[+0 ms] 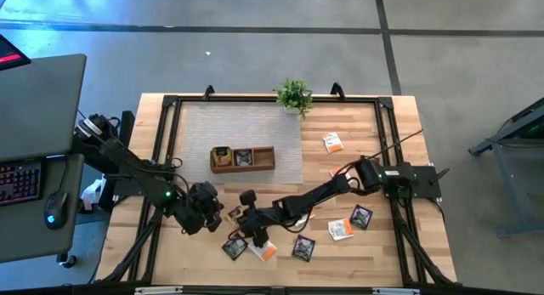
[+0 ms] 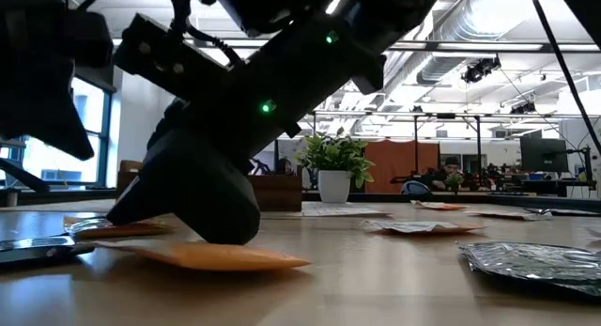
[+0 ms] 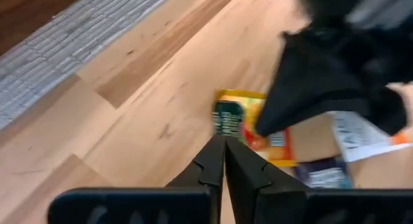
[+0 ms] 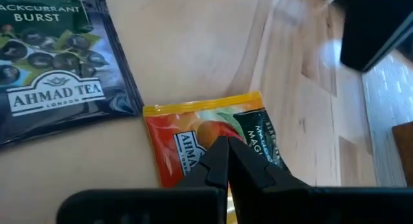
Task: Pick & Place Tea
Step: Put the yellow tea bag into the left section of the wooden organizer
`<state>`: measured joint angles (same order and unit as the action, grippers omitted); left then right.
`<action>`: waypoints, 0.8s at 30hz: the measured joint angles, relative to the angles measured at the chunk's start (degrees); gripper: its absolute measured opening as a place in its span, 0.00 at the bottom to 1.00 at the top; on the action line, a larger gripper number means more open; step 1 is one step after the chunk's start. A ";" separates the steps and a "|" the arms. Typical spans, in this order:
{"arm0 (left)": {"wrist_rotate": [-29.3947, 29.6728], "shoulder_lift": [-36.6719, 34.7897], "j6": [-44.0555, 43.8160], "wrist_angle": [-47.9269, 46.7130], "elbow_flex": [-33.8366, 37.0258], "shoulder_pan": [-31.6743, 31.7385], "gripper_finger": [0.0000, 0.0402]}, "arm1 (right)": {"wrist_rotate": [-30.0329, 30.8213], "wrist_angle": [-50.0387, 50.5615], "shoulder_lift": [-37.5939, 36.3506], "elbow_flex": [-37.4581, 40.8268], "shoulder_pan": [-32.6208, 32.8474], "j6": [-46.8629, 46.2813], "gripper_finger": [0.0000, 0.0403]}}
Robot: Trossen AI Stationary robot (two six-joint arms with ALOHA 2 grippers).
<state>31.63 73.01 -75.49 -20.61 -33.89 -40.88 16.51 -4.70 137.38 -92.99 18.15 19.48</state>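
Several flat tea sachets lie on the wooden table. An orange-and-green sachet (image 4: 206,130) (image 3: 240,121) (image 1: 234,214) lies near the front left. My right gripper (image 4: 227,153) (image 1: 244,218) is shut, its tips on this sachet. My left gripper (image 3: 224,146) (image 1: 219,215) is shut and hangs just left of the sachet, pointing at its edge, without touching it. A dark blackcurrant sachet (image 4: 51,62) lies flat beside the orange one. The wooden tray (image 1: 243,158) stands on a grey mat (image 1: 280,133). My right gripper rests its shut fingertips (image 3: 261,128) on the upper face of the orange-and-green sachet, about at its middle (image 4: 216,135). The fingers slant down from the table's right side. The sachet lies flat on the table under them.
More sachets lie at the front (image 1: 303,246) (image 1: 263,250) (image 1: 235,247), toward the right (image 1: 361,217) (image 1: 341,229) and farther back (image 1: 332,142). A potted plant (image 1: 294,95) stands at the far edge. A black frame (image 1: 161,142) borders the table.
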 joint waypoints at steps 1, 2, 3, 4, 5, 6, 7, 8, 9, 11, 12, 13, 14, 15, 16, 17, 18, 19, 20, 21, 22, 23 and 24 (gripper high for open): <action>-0.10 0.00 0.31 -0.21 0.42 0.00 0.05 | 0.71 -0.14 0.00 0.00 0.20 0.40 0.00; -0.10 0.00 0.52 -0.40 0.79 0.00 0.07 | 1.61 -0.26 -0.10 0.01 0.37 1.22 0.00; -0.20 0.00 0.70 -0.36 1.10 0.00 0.09 | 2.39 -0.37 -0.25 0.03 0.52 2.15 0.00; -0.22 0.00 1.18 -0.18 1.38 0.00 0.12 | 2.80 -0.51 -0.53 0.04 0.62 2.96 0.00; -0.22 0.00 1.92 0.26 1.59 0.00 0.14 | 3.09 -0.40 -0.83 0.07 0.63 3.59 0.00; -0.21 0.00 2.44 1.02 1.80 0.00 0.17 | 3.07 -0.25 -1.15 0.17 0.66 3.87 0.00; -0.42 0.00 3.12 1.96 2.03 0.00 0.20 | 2.86 0.33 -1.76 0.21 0.66 3.96 0.00; -1.27 0.02 3.49 3.26 2.29 0.03 0.23 | 2.81 1.46 -2.30 0.27 0.73 3.86 0.00; -1.91 0.22 3.62 5.13 2.61 0.02 0.25 | 2.64 2.33 -2.76 0.31 0.80 3.36 0.00; -2.75 1.27 3.48 9.40 3.17 0.00 0.30 | 2.46 4.02 -3.62 0.30 1.20 2.08 0.00; -2.82 1.96 3.27 11.24 3.43 0.00 0.32 | 2.12 4.45 -3.77 0.26 1.47 1.55 0.00; -2.81 2.74 2.88 12.61 3.58 0.00 0.33 | 1.27 4.99 -3.78 0.21 1.73 1.18 0.00; -2.78 3.55 2.04 13.46 3.59 0.00 0.34 | 0.34 6.04 -3.71 0.20 1.94 0.75 0.00; -2.70 4.34 1.01 14.01 3.59 0.00 0.34 | -0.65 6.57 -3.19 0.20 1.99 0.47 0.00; -2.62 5.25 -0.20 14.33 3.59 0.00 0.34 | -0.58 5.94 -2.90 0.20 1.99 0.44 0.00; -2.46 6.07 -1.42 14.20 3.60 0.02 0.34 | -0.73 5.84 -2.70 0.15 1.99 0.41 0.00; -2.16 6.94 -2.59 14.03 3.66 0.02 0.34 | -0.21 5.77 -2.64 0.15 1.99 0.39 0.00; -1.99 7.95 -3.69 14.18 3.66 0.02 0.34 | 0.13 5.70 -2.59 0.15 1.97 0.38 0.00; -1.90 8.93 -4.65 14.22 3.66 0.02 0.34 | 0.00 5.83 -2.58 0.14 1.91 0.16 0.00; -1.59 9.73 -5.71 14.07 3.68 0.02 0.34 | -0.17 5.92 -2.58 0.13 1.74 -0.09 0.00; -1.35 10.37 -6.83 14.25 3.70 0.02 0.34 | -0.32 5.94 -2.58 0.13 1.68 -0.54 0.00; -1.50 10.93 -7.89 14.44 3.68 0.02 0.34 | -0.34 5.98 -2.59 0.08 1.63 -1.10 0.00; -1.67 11.44 -8.67 14.48 3.68 0.02 0.34 | -0.41 5.98 -2.60 0.07 1.49 -1.26 0.00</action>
<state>29.96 84.45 -84.16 -6.13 -30.22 -40.86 16.10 1.28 134.78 -92.92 19.64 18.22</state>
